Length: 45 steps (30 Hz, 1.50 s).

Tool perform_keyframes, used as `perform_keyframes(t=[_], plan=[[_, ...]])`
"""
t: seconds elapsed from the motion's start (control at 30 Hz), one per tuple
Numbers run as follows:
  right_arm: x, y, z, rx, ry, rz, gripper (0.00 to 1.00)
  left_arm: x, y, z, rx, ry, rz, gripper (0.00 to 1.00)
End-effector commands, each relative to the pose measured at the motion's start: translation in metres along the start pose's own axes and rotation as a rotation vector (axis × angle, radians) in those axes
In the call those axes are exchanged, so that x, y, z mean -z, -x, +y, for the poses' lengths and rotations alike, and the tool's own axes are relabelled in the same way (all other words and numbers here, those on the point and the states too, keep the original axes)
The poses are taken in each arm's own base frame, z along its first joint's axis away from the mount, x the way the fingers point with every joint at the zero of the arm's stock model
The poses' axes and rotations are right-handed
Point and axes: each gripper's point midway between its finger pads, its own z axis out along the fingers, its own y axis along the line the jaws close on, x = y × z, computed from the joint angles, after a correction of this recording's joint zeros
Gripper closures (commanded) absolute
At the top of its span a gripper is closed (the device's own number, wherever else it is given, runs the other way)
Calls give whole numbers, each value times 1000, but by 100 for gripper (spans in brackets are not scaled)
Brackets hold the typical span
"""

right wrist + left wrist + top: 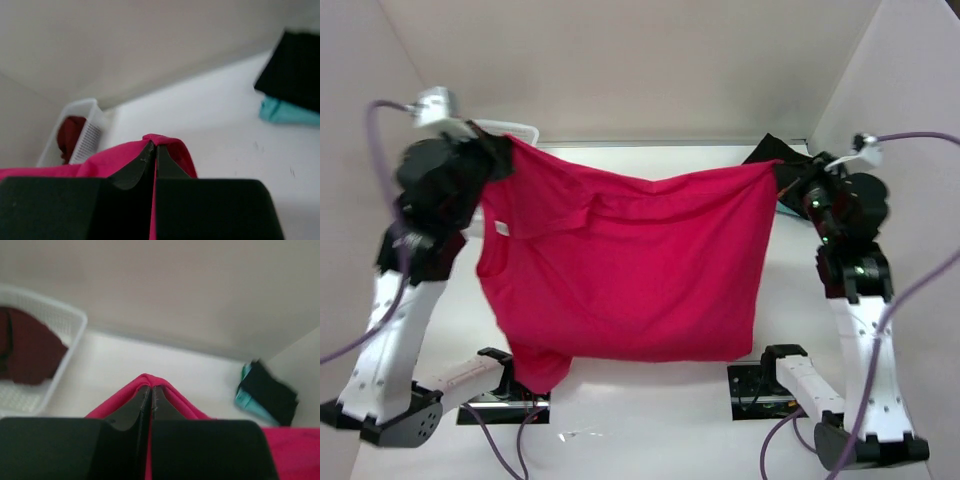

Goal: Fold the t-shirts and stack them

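Note:
A crimson-pink t-shirt [630, 265] hangs spread in the air between both arms, its lower edge near the arm bases. My left gripper [498, 148] is shut on its upper left corner, my right gripper [782, 175] shut on its upper right corner. In the left wrist view the pink cloth [172, 401] folds over the tips of the left gripper [151, 389]. The right gripper [154, 146] pinches a pink fold [170, 142] in the right wrist view. A black t-shirt [267, 390] lies on a teal t-shirt [250, 404] at the back right. A maroon t-shirt [27, 350] lies in the basket.
A white lattice basket [60, 325] stands at the back left of the table, partly hidden behind the left arm in the top view. Pale walls close the table on the back, left and right. Cables trail from both wrists and bases.

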Motion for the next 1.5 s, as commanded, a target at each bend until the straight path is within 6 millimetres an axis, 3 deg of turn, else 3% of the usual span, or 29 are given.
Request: perform_keyframes(t=[0.0,0.1,0.17,0.37,0.5,0.53,0.63,0.73,0.9,0.97,1.03,1.1,1.17,1.2,1.23,1.3,1.33,1.47], plan=[[-42,-75,-50,-55,-85,131,100,-48,-93,10,65,26,173,100],[-59,-105,-73,-69,-128,173,100,-69,-149,25,79,44,293,100],[-72,-136,-97,-75,-181,233,100,-93,-208,53,77,111,432,100],[-110,-189,-136,-107,-268,337,100,-150,-281,105,99,214,582,100],[-127,-209,-156,-88,-314,376,100,-189,-307,121,132,212,631,100],[-134,-207,-156,-88,-311,372,100,-195,-326,125,138,212,675,100],[-149,-221,-167,-82,-332,407,100,-216,-333,134,148,204,680,97],[-161,-229,-177,-70,-353,415,100,-231,-331,144,126,195,666,86],[-183,-221,-186,-56,-371,389,100,-256,-310,154,101,189,615,65],[-191,-216,-184,-47,-363,380,100,-257,-313,158,78,198,630,49],[-195,-218,-183,-49,-353,381,100,-257,-309,159,60,207,629,24],[-195,-222,-185,-52,-351,395,100,-253,-300,151,56,179,631,21],[-195,-222,-185,-52,-351,395,100,-237,-300,141,75,132,659,19],[-188,-223,-186,-50,-360,393,100,-218,-292,118,84,83,661,19],[-188,-223,-186,-50,-360,393,100,-210,-308,117,85,80,699,19],[-184,-215,-185,-43,-370,369,100,-182,-315,108,98,64,727,19],[-181,-212,-183,-43,-366,362,100,-170,-306,96,112,40,718,19],[-172,-217,-184,-43,-372,371,100,-133,-313,98,120,57,741,22]])
